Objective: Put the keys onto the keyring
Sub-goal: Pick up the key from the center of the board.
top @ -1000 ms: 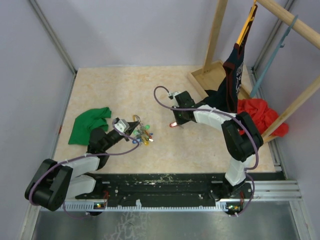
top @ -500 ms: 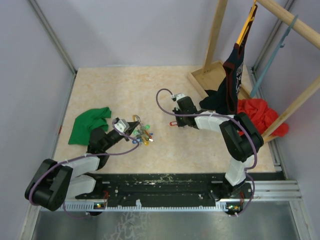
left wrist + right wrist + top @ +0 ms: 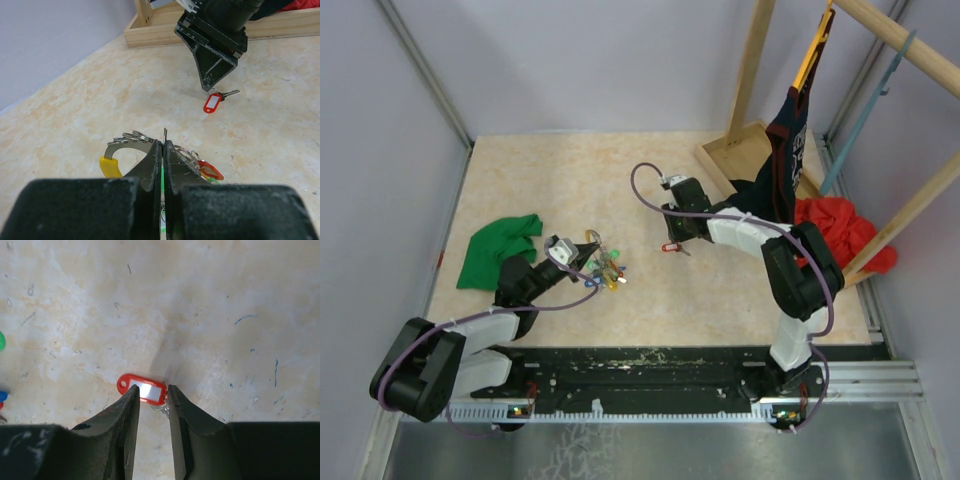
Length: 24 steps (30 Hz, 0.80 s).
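Your left arm lies low along the worktop (image 3: 570,180), its pincer (image 3: 162,152) clamped shut on the keyring (image 3: 130,136), with the coloured tags bunched just beside the tips. Your right arm bends in from the right, pincer (image 3: 151,387) pointing down and narrowly parted astride the red-tagged key (image 3: 124,385), which lies mid-worktop, well apart from the ring.

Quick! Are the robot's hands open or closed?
Left gripper: closed on the keyring.
Right gripper: slightly open over a red-tagged key, holding nothing.
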Available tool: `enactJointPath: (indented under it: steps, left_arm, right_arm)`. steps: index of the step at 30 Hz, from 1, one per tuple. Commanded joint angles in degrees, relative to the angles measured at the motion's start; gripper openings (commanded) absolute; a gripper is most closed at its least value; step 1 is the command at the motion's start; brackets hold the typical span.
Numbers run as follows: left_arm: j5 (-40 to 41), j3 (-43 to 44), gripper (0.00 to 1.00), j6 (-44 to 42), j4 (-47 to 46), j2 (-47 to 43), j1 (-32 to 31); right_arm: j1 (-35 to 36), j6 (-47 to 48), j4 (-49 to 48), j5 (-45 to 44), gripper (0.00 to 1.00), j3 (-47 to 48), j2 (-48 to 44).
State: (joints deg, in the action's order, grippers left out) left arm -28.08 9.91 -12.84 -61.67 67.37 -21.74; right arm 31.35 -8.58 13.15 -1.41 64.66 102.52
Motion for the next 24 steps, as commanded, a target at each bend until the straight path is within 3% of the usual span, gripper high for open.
enactJointPath:
  steps: [1,12,24]
  left_arm:
    - [-0.1,0.0,0.0,0.2,-2.4,-1.2,0.3]
    - [-0.5,0.3,0.0,0.4,-2.3,-0.8,0.2]
    - [-0.8,0.5,0.0,0.3,-2.2,-0.6,0.2]
  right_arm:
    - [-1.7,0.4,5.8,2.1,0.33,6.1,1.8]
    - [-4.3,1.3,15.9,9.8,0.37,14.3,7.6]
    - [-4.6,1.9,17.2,11.0,0.3,14.5,8.2]
